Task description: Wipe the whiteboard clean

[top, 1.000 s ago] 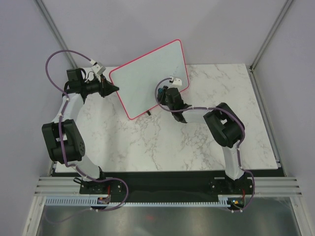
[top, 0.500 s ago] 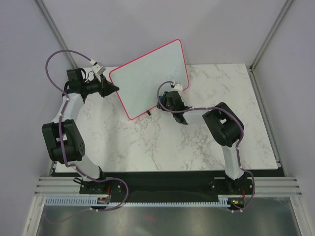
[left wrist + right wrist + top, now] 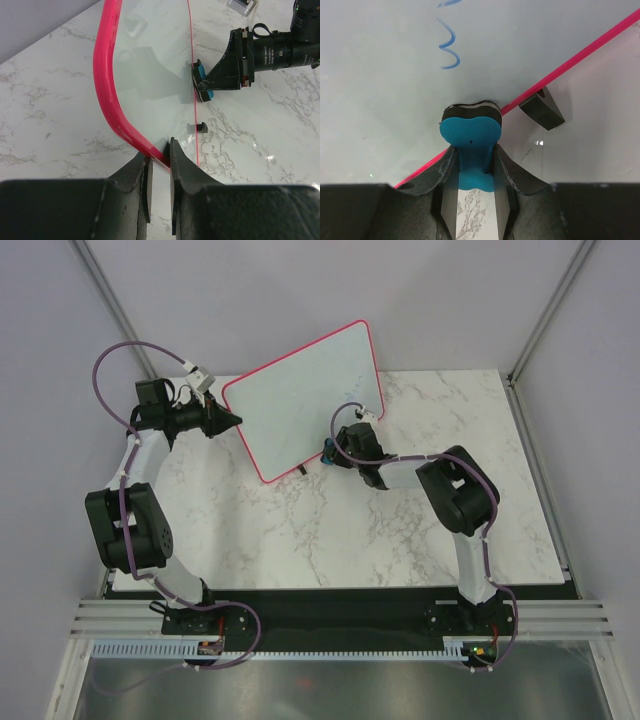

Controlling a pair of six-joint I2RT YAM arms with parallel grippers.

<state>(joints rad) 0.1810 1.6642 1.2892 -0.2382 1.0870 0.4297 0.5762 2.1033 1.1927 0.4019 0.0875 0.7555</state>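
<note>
At about 10 o'clock on the counter [image 3: 470,530], the left fingers [image 3: 159,161] are pinching almost fully shut on the thin pink-red frame of the whiteboard [image 3: 300,400], at its left rim. The board is standing tilted on its lower edge at the far side of the counter, reaching from roughly 10 to 12 o'clock. It is looking stiff, flat and light, with a glossy face that is probably offering little grip. The frame therefore seems the sound place to hold it. A push on the face could be sliding or tipping it, so that brace is likely mattering.

Near the board's lower rim, at about 5 o'clock on its face, the blue eraser [image 3: 470,132] appears to be pressing its dark pad against the surface. The right fingers [image 3: 471,165] are clamping closed around its handle.

Counting: one whiteboard, one eraser, two blue handwriting marks [image 3: 449,50] showing in the right wrist view, and one black foot [image 3: 541,108] showing just beside the eraser
</note>
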